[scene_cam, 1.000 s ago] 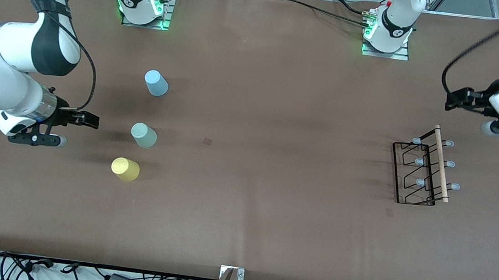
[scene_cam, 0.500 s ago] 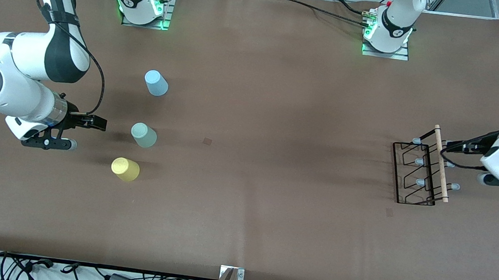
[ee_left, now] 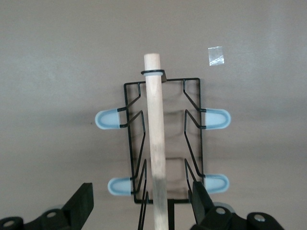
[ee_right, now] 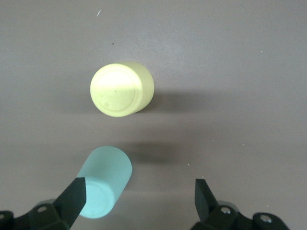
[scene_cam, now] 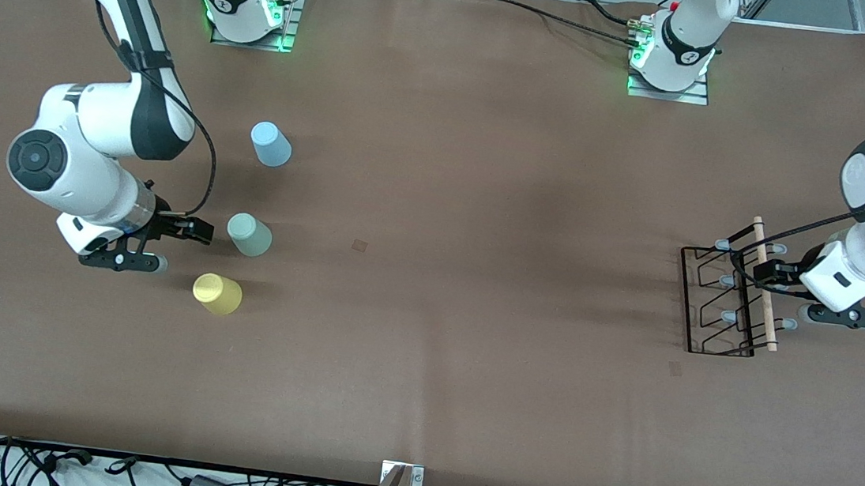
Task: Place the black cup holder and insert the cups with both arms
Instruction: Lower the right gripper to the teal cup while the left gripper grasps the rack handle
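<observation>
Left wrist view: spread left pincer astride black wire cup holder's pale wooden rod.

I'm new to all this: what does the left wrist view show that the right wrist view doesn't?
Only the left wrist view shows the black cup holder, its wooden handle between the open left tool's fingers. Only the right wrist view shows the yellow cup and the mint green cup, the latter at one finger of the open right tool. Both show the brown table.
</observation>
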